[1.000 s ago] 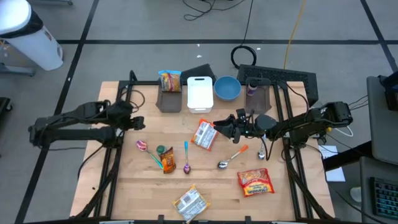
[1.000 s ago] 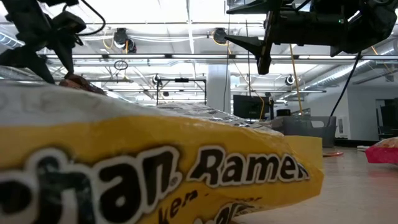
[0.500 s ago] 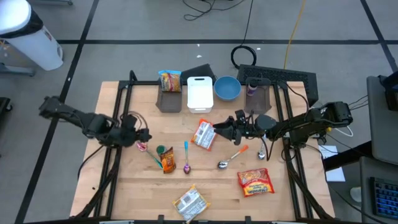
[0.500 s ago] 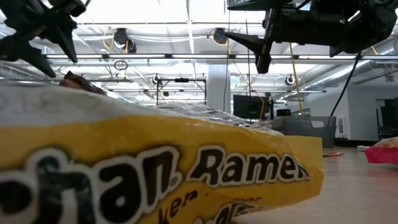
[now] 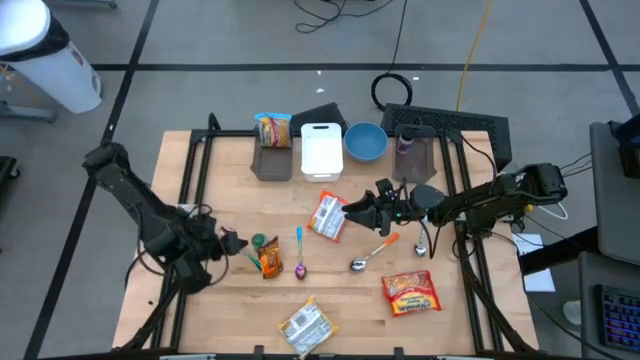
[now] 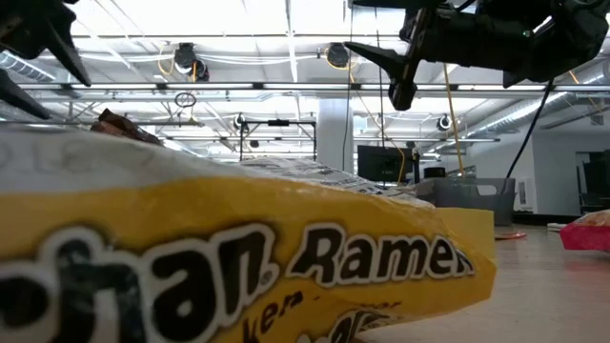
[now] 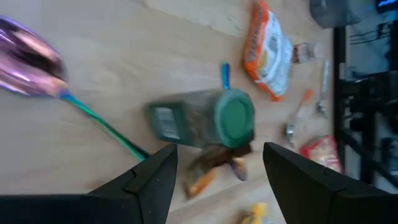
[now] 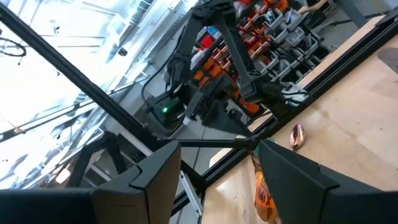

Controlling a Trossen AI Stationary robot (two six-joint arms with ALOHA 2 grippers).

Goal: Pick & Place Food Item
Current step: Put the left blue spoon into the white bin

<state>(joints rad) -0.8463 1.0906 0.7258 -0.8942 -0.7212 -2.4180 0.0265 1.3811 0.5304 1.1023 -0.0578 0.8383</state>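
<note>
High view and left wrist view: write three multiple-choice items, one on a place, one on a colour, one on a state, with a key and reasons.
1. Where does the blue bowl stand?
A. At the table's far edge, right beside the white container
B. Next to the red ramen packet
C. Under the left gripper

2. What colour is the lid of the jar lying in front of the left gripper?
A. Red
B. Green
C. White

3. How are the left gripper's fingers?
A. Shut on the jar
B. Shut on a spoon
C. Open, holding nothing

Key: 1 A, the high view shows bowl and container side by side at the far edge. 2 B, the left wrist view shows a green cap. 3 C, the fingers stand apart with the jar beyond them.
</note>
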